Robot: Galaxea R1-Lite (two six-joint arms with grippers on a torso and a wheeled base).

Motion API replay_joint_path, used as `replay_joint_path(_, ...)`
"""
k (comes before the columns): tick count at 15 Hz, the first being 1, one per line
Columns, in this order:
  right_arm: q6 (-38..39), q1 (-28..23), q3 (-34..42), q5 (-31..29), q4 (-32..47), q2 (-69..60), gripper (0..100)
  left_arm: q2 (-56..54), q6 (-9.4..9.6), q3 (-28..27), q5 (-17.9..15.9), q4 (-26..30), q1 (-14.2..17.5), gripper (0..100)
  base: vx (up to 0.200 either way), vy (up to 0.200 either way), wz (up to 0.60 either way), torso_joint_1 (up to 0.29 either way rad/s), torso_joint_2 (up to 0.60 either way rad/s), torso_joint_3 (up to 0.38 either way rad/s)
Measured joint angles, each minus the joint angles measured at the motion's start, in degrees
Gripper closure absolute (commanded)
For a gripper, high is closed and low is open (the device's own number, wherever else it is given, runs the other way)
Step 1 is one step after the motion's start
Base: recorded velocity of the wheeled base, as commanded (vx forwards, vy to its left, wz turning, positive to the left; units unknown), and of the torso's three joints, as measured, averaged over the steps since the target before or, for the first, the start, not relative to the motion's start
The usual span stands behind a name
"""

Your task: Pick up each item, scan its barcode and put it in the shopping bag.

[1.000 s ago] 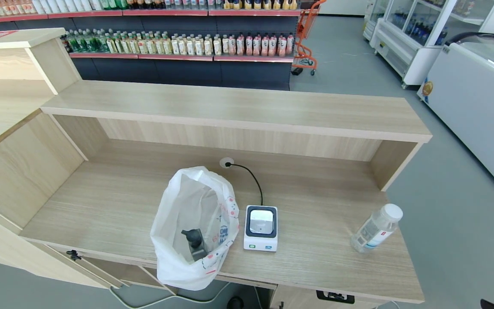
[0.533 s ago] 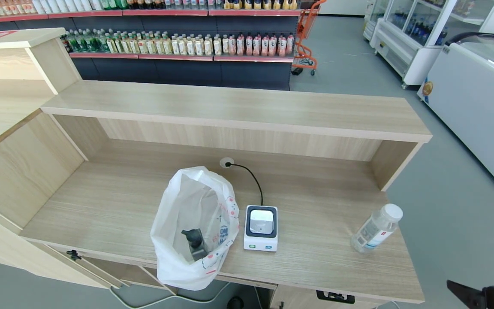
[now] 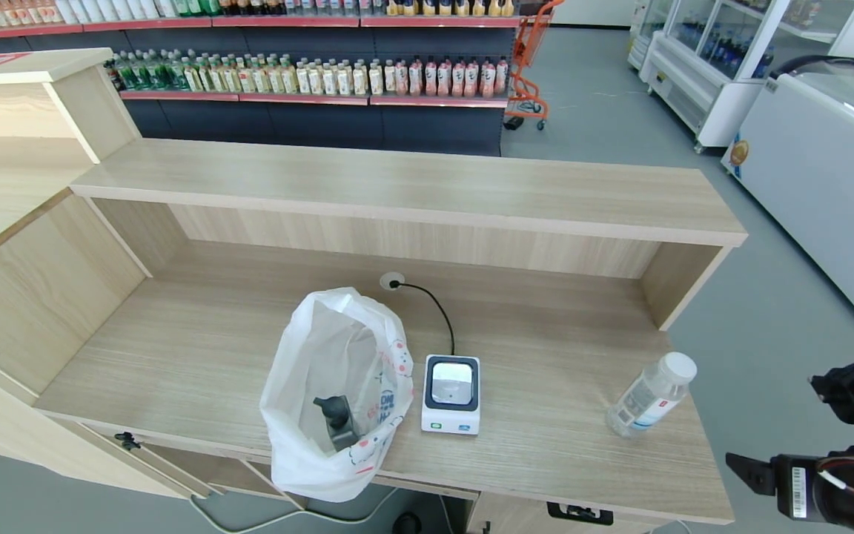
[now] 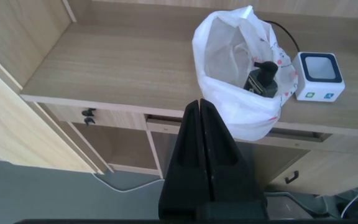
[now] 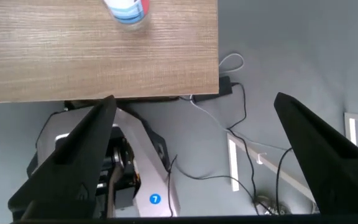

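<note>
A clear bottle [image 3: 651, 393] with a white cap stands near the right end of the wooden counter [image 3: 197, 348]; its base is in the right wrist view [image 5: 126, 11]. The white shopping bag [image 3: 330, 393] stands open at the counter's front with a dark pump bottle [image 3: 336, 419] inside. Just right of the bag is the white barcode scanner [image 3: 451, 393]. My right gripper [image 3: 775, 426] hangs open and empty off the counter's right front corner, about level with the bottle's upper part. My left gripper [image 4: 199, 106] is shut on nothing, above the counter front, facing the bag [image 4: 241, 68].
A raised shelf [image 3: 412, 185] runs along the back of the counter with side walls at both ends. The scanner's black cable [image 3: 434, 304] leads to a hole behind the bag. Chest freezers [image 3: 827, 156] stand on the right, beyond open floor.
My right arm has moved further into the head view at the lower right, closer to the counter's corner. Bag, scanner and bottle have not moved.
</note>
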Motion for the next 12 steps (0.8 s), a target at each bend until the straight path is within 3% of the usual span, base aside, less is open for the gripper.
replay_joint_path(6,-0.3,-1.5,-1.7,-0.4,-7.2,10.1,0,0.0,0.0,0.0,0.0,0.0,0.0,100,0.0,0.0,0.0,0.0,0.0,0.0)
replay_joint_path(12,-0.9,-2.8,-2.4,1.0,-22.0,21.1,0,0.0,-0.02,0.0,0.0,0.0,0.0,100,0.0,0.0,0.0,0.0,0.0,0.0)
